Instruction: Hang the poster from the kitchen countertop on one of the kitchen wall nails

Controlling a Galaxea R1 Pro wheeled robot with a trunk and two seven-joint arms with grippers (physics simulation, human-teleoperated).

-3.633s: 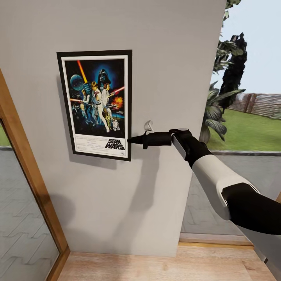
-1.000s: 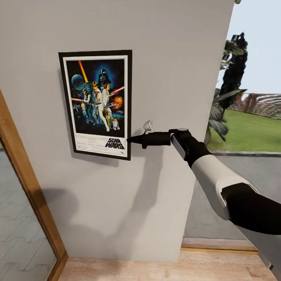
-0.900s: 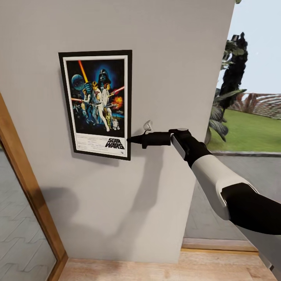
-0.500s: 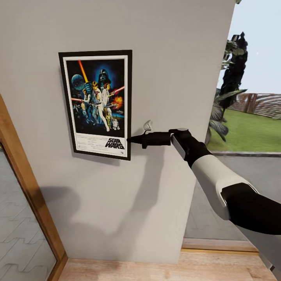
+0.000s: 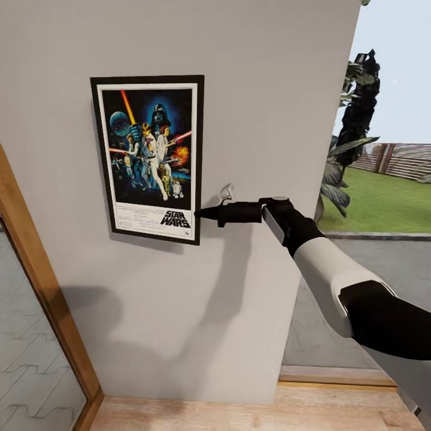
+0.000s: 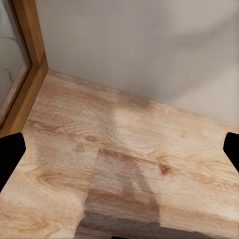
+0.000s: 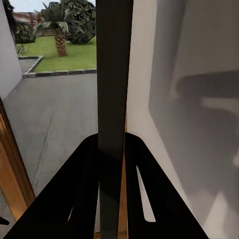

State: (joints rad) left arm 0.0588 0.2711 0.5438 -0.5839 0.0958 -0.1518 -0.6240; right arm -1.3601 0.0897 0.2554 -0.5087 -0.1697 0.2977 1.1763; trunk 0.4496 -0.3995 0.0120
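The Star Wars poster stands upright, just in front of the pale grey wall. My right gripper reaches in from the right and is shut on the poster's right edge near its lower corner. In the right wrist view the poster's black frame runs edge-on between the two fingers of the right gripper. The wall nail is hidden and the kitchen countertop is out of view. My left gripper points down at the wooden floor, open, with nothing between its fingertips.
A wooden door frame with a glass pane slants up at the left. To the right the wall ends at an opening onto a paved yard, lawn and plants. Wood flooring runs along the wall's foot.
The poster has shifted very slightly up and right in front of the wall. The right arm holds the same pose. Over the earlier frames the whole view drifted a little.
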